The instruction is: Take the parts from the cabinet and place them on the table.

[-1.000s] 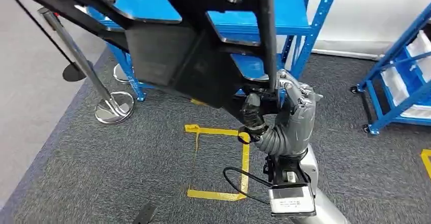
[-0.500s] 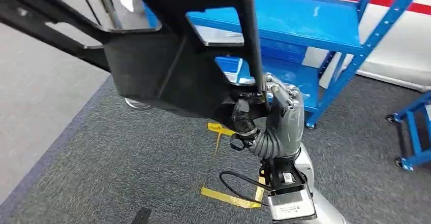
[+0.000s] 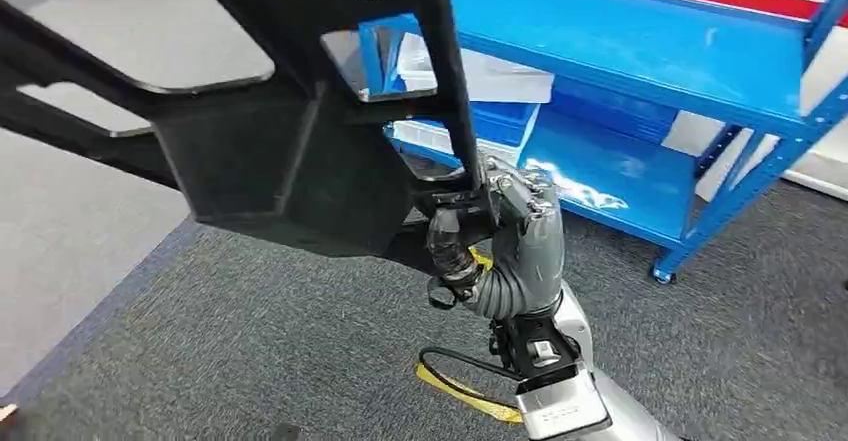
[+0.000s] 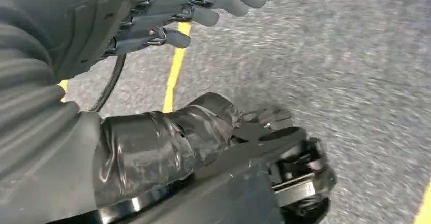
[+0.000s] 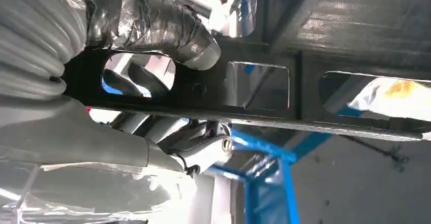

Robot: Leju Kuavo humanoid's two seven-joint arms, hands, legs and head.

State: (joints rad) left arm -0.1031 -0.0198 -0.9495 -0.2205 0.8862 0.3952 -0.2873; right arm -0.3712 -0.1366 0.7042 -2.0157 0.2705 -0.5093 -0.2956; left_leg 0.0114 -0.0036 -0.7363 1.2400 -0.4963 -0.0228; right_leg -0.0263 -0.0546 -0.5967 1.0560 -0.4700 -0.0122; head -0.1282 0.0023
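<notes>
Currently the right hand (image 3: 505,226) grips one thin bar of the large black part (image 3: 290,151), held high in front of the head camera, clear of the blue shelving (image 3: 640,71). The left hand (image 4: 167,16) hangs over grey carpet (image 4: 330,56), fingers loosely curled around nothing. Risks, as judged: the part is long and held at one edge, so its weight could lever it round in the fingers and slip it; the far end could clip the shelving during a turn; the part blocks much of the forward view, hampering placement on the desk
</notes>
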